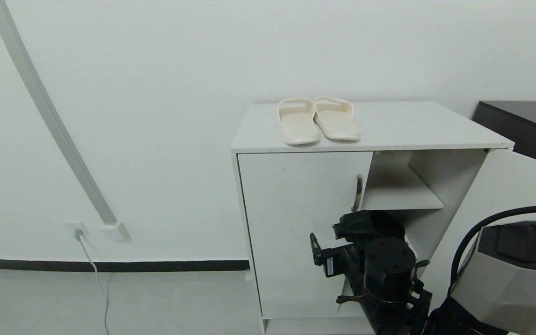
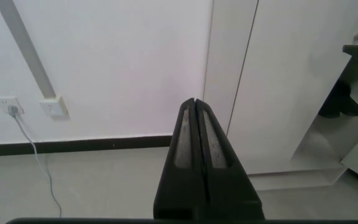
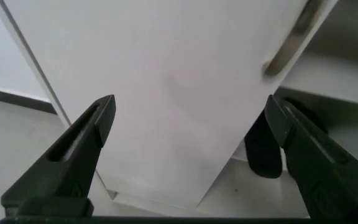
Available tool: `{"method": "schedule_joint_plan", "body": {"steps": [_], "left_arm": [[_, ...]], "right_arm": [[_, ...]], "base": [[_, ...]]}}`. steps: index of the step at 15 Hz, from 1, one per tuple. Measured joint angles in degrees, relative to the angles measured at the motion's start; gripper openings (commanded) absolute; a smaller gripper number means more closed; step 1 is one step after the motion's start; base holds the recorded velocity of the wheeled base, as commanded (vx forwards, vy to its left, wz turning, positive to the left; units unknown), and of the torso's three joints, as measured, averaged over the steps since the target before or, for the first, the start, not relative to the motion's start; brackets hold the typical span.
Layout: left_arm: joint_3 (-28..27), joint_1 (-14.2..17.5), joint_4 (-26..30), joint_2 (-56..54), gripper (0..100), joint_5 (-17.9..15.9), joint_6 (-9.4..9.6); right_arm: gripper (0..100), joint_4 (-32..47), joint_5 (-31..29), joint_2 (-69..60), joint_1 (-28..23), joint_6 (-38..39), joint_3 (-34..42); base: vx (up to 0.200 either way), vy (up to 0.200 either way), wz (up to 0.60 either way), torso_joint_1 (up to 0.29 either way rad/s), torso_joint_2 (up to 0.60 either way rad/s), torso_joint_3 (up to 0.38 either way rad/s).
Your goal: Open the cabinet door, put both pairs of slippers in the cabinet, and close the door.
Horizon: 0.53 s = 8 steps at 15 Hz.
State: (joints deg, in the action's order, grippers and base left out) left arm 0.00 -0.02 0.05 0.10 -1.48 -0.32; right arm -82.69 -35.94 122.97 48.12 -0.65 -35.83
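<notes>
**Spotter:** Where does the cream pair sit?

**Operator:** The cream slippers [image 1: 318, 120] lie side by side, touching, on top of the cabinet [image 1: 412, 125], upper middle of my head view. The open door [image 1: 496, 195] swings out at the frame's right. I see a dark shape [image 3: 263, 149] low inside, likely the other pair, though I can't be sure.

**Spotter:** And your grippers?

**Operator:** My right gripper [image 3: 190, 104] is spread wide and empty, low before the closed door [image 1: 303, 223], near its handle [image 1: 358, 193]. My left gripper [image 2: 194, 106] has its fingers pressed together, holding nothing.

**Spotter:** How will you take them?

**Operator:** I'd raise the right arm above the top's front edge, come in from the front and pinch both inner edges together, so one grasp carries the pair.
</notes>
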Motion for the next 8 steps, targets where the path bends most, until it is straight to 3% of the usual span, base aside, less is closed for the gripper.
{"method": "schedule_joint_plan", "body": {"steps": [8], "left_arm": [[0.0, 0.0, 0.0, 0.0, 0, 0.0, -0.01]], "right_arm": [[100, -0.3, 0.1, -0.1, -0.9, 0.0, 0.0]], "base": [[0.000, 0.000, 0.00, 0.201, -0.51, -0.312]]}}
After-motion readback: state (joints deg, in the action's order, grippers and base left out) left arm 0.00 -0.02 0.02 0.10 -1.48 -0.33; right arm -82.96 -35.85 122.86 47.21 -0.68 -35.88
